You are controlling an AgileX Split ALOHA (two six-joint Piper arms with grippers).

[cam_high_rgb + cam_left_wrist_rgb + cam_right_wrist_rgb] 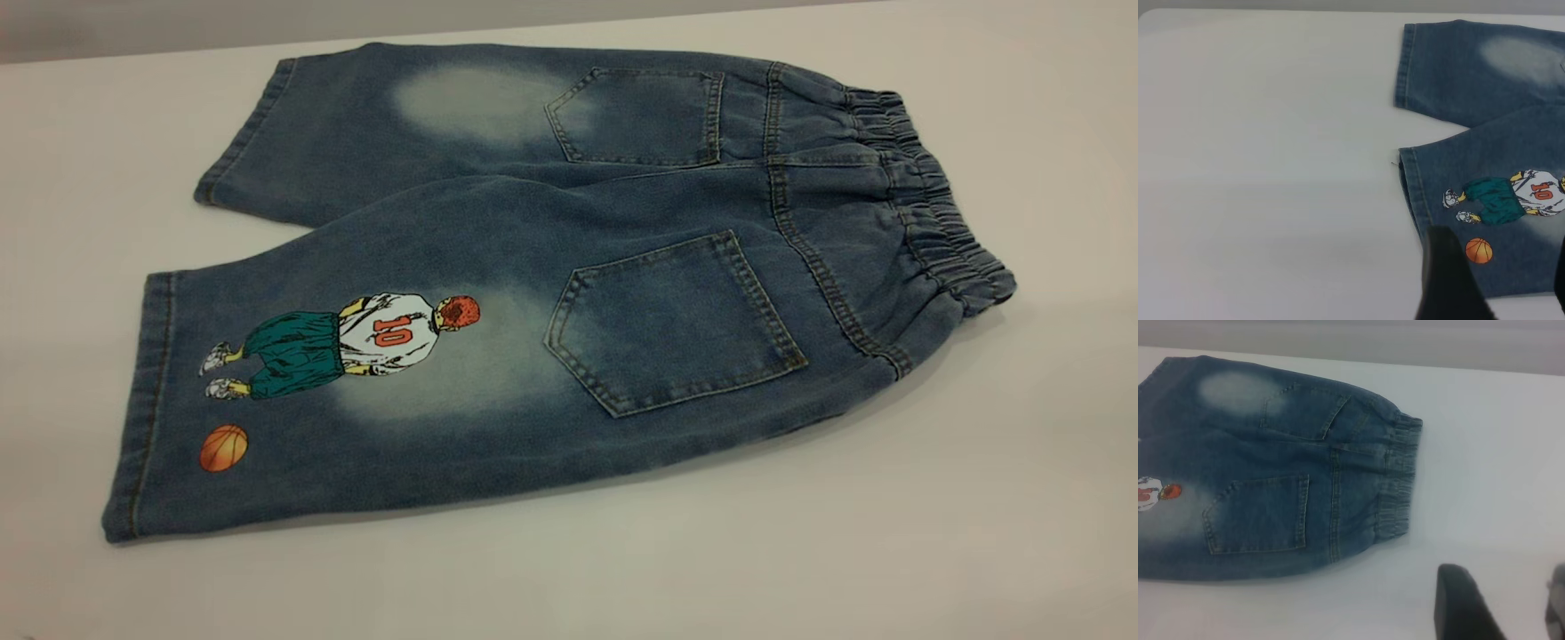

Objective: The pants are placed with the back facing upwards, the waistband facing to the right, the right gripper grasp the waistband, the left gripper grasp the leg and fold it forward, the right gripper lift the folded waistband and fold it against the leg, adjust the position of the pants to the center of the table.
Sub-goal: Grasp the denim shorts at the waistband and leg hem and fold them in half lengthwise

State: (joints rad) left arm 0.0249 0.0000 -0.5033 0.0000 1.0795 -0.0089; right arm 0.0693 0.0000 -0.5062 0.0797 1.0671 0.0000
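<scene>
The pants [569,267] lie flat on the table [889,533], back pockets up, with the ruched waistband [925,204] at the right. The printed leg [356,400], with the number 10 player and the orange ball, is the nearer one. Neither gripper shows in the exterior view. In the left wrist view my left gripper [1501,283] is open, hovering over the hem end of the printed leg [1498,220] beside the ball. In the right wrist view my right gripper [1508,607] is open above bare table, apart from the waistband [1398,487], holding nothing.
The plain leg [356,124] with a pale patch lies beyond the printed one. White table surface [1271,167] runs wide on the near side of the shorts; its far edge [1471,367] meets a grey background.
</scene>
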